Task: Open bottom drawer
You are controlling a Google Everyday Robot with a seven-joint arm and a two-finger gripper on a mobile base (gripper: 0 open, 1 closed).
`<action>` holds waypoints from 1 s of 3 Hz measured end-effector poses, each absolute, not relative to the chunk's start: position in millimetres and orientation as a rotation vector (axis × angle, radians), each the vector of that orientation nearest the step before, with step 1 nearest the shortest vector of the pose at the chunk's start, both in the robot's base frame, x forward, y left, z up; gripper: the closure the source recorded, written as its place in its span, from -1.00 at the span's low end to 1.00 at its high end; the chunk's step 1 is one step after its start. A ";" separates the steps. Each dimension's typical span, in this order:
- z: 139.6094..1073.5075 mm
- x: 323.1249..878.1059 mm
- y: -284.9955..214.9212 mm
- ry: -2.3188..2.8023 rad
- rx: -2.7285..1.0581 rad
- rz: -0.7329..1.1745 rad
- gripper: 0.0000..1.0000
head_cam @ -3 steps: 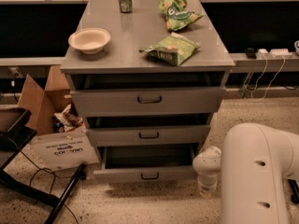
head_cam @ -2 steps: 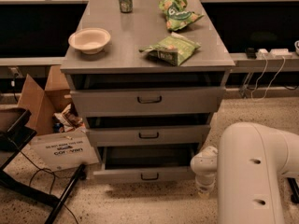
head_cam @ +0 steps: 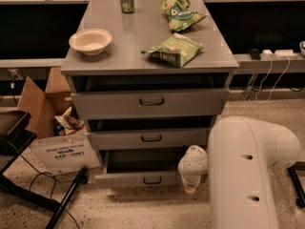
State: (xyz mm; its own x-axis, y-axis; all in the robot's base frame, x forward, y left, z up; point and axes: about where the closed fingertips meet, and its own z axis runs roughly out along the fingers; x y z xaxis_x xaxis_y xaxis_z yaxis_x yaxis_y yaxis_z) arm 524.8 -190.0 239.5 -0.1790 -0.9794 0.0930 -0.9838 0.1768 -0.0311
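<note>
Shifting slightly toward 9 o'clock since the earlier frame, the white arm [head_cam: 248, 171] now has its gripper [head_cam: 190, 182] just beside the right end of the bottom drawer [head_cam: 124, 178], at its 3 o'clock, pointing down near the floor. Gripper state: cannot tell. Drawer position unchanged: lowest of three in the grey desk [head_cam: 138, 32], at 6 o'clock of the mid drawer [head_cam: 119, 140], pulled partly out. Narrow grey front, small dark loop handle [head_cam: 152, 180], shadowed tray showing behind it.
</note>
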 end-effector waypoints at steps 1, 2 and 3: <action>232.5 550.6 -159.2 -2.335 2.080 0.153 -0.89; 226.2 576.7 -140.5 -2.317 2.132 0.170 -1.00; 205.8 599.9 -130.6 -2.292 2.125 0.154 -1.00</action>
State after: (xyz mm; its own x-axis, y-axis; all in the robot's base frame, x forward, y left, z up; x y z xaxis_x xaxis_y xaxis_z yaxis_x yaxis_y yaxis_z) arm 599.9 -130.6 205.8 -0.0779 -0.9941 0.0758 -0.9953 0.0732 -0.0635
